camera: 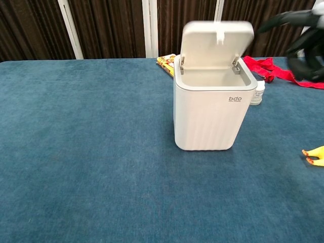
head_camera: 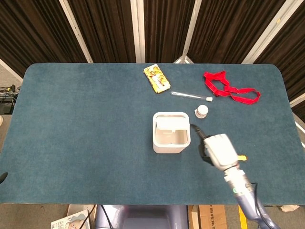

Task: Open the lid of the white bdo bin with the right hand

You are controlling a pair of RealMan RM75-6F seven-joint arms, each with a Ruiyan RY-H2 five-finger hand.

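Note:
The white bdo bin (head_camera: 155, 134) stands right of the table's middle, its logo facing the chest view (camera: 210, 121). Its lid (camera: 216, 45) stands tipped up on the rear hinge, so the hollow inside shows from above under the lid (head_camera: 167, 123). My right hand (head_camera: 218, 150) hovers just right of the bin, clear of it. One dark finger points toward the bin and the rest are curled in, holding nothing. In the chest view that hand (camera: 304, 50) is a blur at the upper right, above the bin's rim. Of my left hand only a dark fingertip shows, at the head view's left edge.
A small white bottle (head_camera: 202, 111) sits just behind the bin's right corner. Farther back lie a thin tube (head_camera: 190, 96), a yellow snack packet (head_camera: 157, 78) and a red strap (head_camera: 231, 88). A yellow toy (camera: 315, 154) lies by the table's right front.

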